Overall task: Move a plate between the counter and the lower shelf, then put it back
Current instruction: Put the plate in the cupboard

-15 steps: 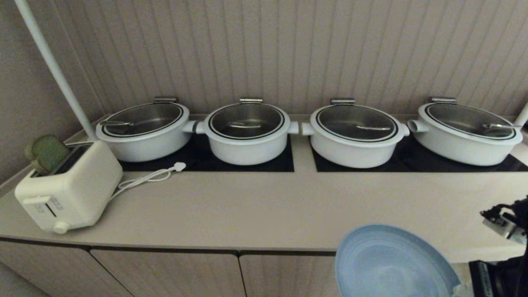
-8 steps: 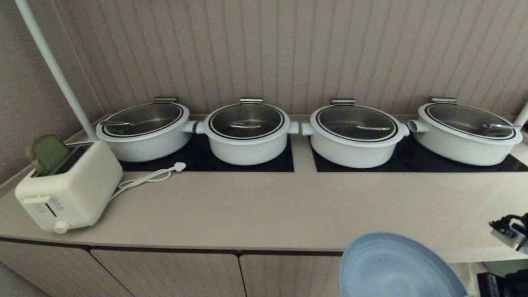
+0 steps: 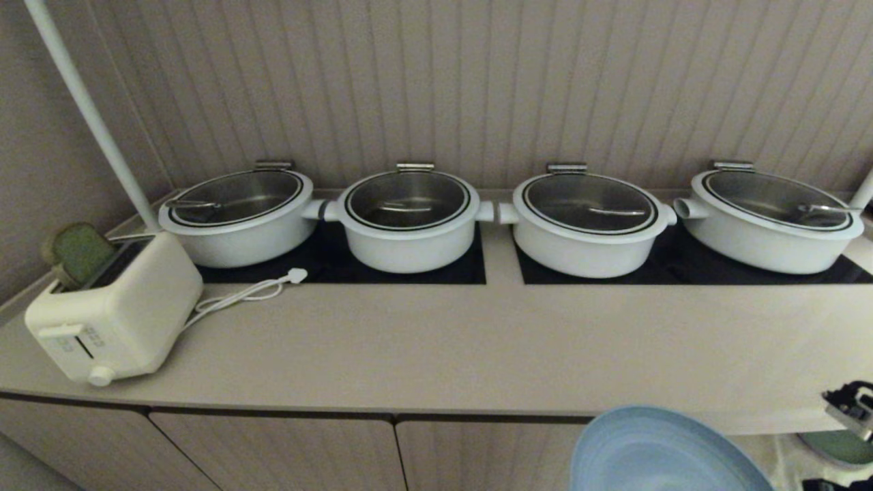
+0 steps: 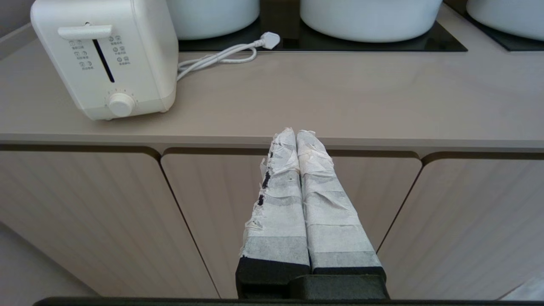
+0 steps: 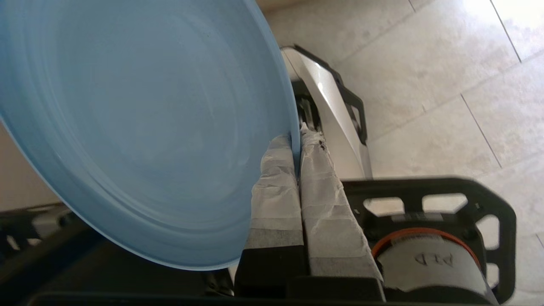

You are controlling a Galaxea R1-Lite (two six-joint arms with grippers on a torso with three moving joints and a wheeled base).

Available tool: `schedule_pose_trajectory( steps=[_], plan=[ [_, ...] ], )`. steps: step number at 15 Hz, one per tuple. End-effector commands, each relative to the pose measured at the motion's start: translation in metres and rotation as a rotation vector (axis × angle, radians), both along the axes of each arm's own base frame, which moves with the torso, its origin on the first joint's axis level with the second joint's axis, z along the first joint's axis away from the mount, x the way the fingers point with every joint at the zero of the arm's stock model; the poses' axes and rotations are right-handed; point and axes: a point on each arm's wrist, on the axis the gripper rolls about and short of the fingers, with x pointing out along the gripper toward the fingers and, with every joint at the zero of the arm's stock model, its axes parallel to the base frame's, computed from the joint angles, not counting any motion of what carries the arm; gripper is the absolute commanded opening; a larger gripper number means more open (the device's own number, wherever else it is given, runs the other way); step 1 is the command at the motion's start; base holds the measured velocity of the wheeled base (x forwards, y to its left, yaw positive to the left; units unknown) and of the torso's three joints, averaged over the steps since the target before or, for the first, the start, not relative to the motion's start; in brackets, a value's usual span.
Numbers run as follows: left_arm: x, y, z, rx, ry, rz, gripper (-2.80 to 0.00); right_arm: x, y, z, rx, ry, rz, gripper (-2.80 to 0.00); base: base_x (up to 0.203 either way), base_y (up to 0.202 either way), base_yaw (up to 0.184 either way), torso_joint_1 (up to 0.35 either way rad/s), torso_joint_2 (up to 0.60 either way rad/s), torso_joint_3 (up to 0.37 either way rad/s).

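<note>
Saw long smooth beige counter (image 3: 436, 354) with black hob panels, four white lidded pots (image 3: 409, 218) in row along back. Cream plastic toaster (image 3: 112, 307) sat at my left end, white cord (image 3: 239, 294) trailing beside it. Round matte light-blue plate (image 3: 665, 453) hung tilted below counter's front edge, toward right, off any surface. My right gripper (image 5: 297, 142) clenched on plate rim, taped fingers either side. My left gripper (image 4: 296, 138) parked before cabinet doors, fingers pressed together, empty.

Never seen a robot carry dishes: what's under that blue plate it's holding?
Nothing supports the plate; the right gripper pinches its rim. Past it show floor tiles and the robot's base; whatever lies directly behind it is covered.
</note>
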Motion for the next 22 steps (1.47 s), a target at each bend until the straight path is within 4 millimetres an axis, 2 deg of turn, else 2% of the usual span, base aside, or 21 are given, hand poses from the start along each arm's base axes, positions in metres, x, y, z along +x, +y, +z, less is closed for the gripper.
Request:
schedule_pose_trajectory(
  steps=[1, 5, 12, 22],
  plan=[
    [0.0, 0.0, 0.0, 0.0, 0.0, 0.0, -2.8, -0.009, -0.003, -0.004, 0.001, 0.004, -0.002, -2.8, 0.0, 0.0, 0.0, 0.0, 0.0, 0.0],
    [0.0, 0.0, 0.0, 0.0, 0.0, 0.0, -2.8, -0.019, -0.006, -0.01, 0.005, 0.012, -0.016, -2.8, 0.0, 0.0, 0.0, 0.0, 0.0, 0.0],
    [0.0, 0.0, 0.0, 0.0, 0.0, 0.0, -2.8, -0.024, -0.009, -0.012, 0.035, 0.027, -0.096, -2.8, 0.0, 0.0, 0.0, 0.0, 0.0, 0.0],
    [0.0, 0.0, 0.0, 0.0, 0.0, 0.0, -2.8, -0.038, -0.013, -0.017, 0.036, 0.05, -0.121, -2.8, 0.0, 0.0, 0.0, 0.0, 0.0, 0.0]
  ],
)
